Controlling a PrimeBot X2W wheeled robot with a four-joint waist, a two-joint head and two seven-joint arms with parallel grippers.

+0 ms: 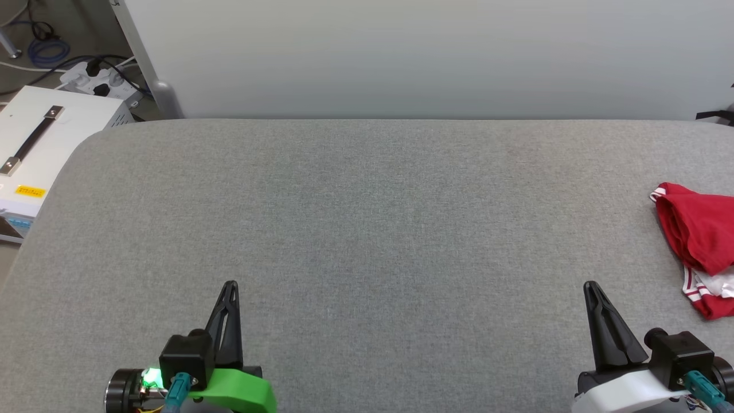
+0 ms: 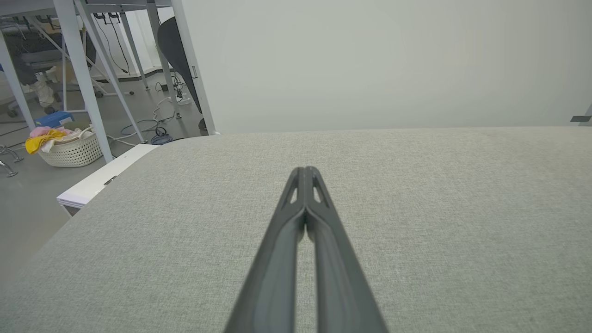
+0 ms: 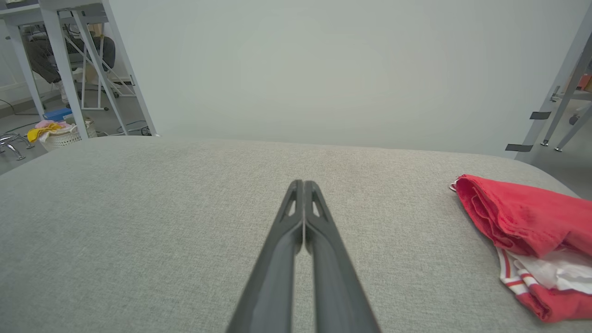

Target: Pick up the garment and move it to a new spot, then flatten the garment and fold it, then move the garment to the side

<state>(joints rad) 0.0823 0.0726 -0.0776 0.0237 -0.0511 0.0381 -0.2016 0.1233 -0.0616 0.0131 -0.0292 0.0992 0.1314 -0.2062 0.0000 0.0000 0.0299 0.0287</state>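
The garment (image 1: 699, 244) is a red shirt with white and red-striped trim, lying crumpled at the far right edge of the grey table (image 1: 367, 218); in the right wrist view the garment (image 3: 527, 226) lies to the right of my fingers. My right gripper (image 1: 590, 285) is shut and empty near the front edge, to the left of and nearer than the garment. My left gripper (image 1: 230, 284) is shut and empty at the lower left. Both wrist views show fingertips pressed together: left gripper (image 2: 305, 169), right gripper (image 3: 303, 182).
A pale wall panel (image 1: 401, 57) rises behind the table's far edge. A white case with a handle (image 1: 34, 143) and cables sit off the table's left corner. A laundry basket (image 2: 69, 145) stands on the floor among metal frame legs.
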